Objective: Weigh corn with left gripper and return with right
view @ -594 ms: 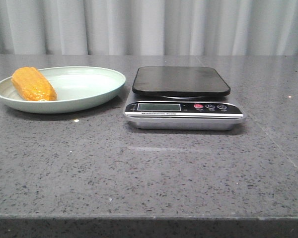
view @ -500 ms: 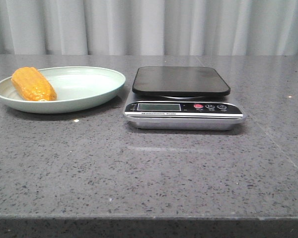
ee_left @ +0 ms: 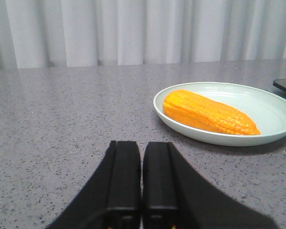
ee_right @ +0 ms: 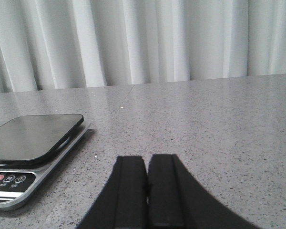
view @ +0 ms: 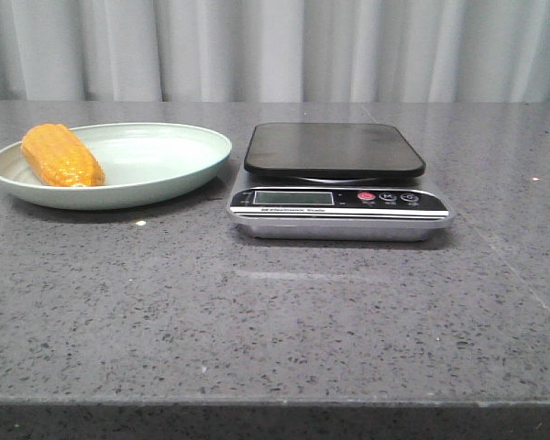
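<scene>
The orange-yellow corn [view: 62,157] lies on the left part of a pale green plate [view: 160,174] at the table's far left; it also shows in the left wrist view [ee_left: 207,113] on the plate [ee_left: 276,107]. A kitchen scale [view: 337,180] with a black platform stands right of the plate, nothing on it; it shows in the right wrist view [ee_right: 31,136] too. My left gripper [ee_left: 142,144] is shut and empty, low over the table, short of the plate. My right gripper [ee_right: 147,159] is shut and empty, to the right of the scale. Neither gripper shows in the front view.
The grey speckled table [view: 275,321] runs to a front edge near the bottom of the front view. A pale curtain [view: 275,46] hangs behind the table.
</scene>
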`<state>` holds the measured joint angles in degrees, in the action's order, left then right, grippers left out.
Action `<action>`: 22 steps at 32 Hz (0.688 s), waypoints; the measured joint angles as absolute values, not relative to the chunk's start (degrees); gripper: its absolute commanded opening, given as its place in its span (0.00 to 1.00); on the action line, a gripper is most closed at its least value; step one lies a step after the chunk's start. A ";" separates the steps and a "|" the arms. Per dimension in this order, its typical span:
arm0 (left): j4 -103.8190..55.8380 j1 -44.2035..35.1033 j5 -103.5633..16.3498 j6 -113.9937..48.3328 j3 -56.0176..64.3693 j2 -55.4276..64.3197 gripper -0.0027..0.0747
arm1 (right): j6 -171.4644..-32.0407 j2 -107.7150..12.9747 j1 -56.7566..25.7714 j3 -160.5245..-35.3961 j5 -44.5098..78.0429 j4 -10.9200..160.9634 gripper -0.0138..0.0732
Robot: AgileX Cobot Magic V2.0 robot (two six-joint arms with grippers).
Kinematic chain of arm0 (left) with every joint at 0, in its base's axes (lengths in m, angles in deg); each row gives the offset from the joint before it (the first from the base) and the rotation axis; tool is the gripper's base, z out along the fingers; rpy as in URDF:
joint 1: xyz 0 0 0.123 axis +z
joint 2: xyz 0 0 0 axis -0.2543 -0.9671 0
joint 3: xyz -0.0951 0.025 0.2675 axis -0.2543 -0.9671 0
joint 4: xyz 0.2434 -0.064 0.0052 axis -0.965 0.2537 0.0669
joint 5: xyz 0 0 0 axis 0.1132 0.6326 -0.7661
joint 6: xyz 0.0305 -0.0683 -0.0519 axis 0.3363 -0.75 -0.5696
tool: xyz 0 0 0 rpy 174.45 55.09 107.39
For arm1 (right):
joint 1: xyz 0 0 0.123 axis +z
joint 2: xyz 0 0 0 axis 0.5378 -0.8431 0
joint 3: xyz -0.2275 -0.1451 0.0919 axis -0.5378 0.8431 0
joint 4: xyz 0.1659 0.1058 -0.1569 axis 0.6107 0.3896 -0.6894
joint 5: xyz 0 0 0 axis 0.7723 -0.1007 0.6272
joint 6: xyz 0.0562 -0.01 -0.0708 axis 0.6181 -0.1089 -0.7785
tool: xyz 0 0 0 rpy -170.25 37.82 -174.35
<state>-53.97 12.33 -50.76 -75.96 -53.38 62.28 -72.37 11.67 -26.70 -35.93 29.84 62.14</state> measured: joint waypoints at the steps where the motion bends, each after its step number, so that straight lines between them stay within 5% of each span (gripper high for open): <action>1: -53.97 12.33 -50.76 -75.96 -53.38 62.28 0.20 | -72.37 11.67 -26.70 -35.93 29.84 62.14 0.33; 15: -53.97 12.33 -51.87 -75.96 -53.38 62.28 0.20 | -72.37 11.67 -26.70 -35.93 29.84 62.14 0.33; 22: -50.16 12.33 -63.51 -75.96 -52.64 62.28 0.20 | -72.37 11.67 -26.70 -35.93 29.84 62.14 0.33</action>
